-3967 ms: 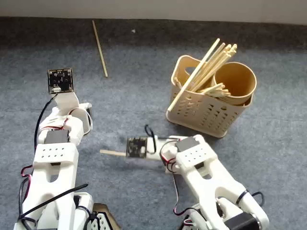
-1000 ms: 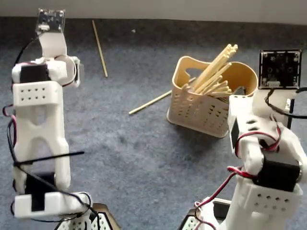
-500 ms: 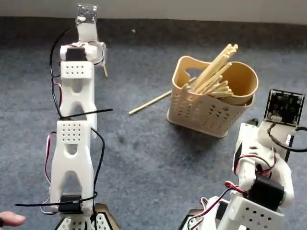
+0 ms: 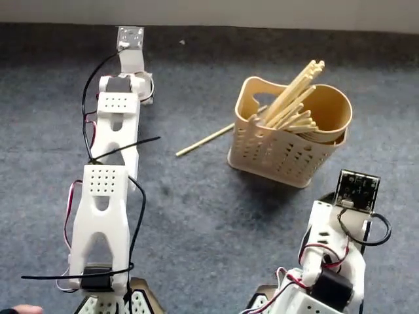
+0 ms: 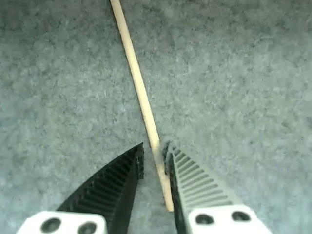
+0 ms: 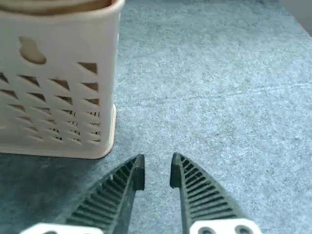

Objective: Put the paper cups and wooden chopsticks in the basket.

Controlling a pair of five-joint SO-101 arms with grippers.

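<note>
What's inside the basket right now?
A paper cup fills the right side of the basket in the high view; a bundle of chopsticks leans beside it, ends sticking out over the rim. The walls hide the basket's floor and the cup's lower part.

Basket (image 4: 281, 154) cream, triangular cut-outs. Paper cup (image 4: 325, 108) inside looks tan, partly hidden. Chopsticks (image 4: 291, 93) pale wood. Desk (image 4: 196, 216) mottled blue-grey. Left tool (image 5: 154, 148): one black finger, one white; right tool: both fingers black; all ribbed.
</note>
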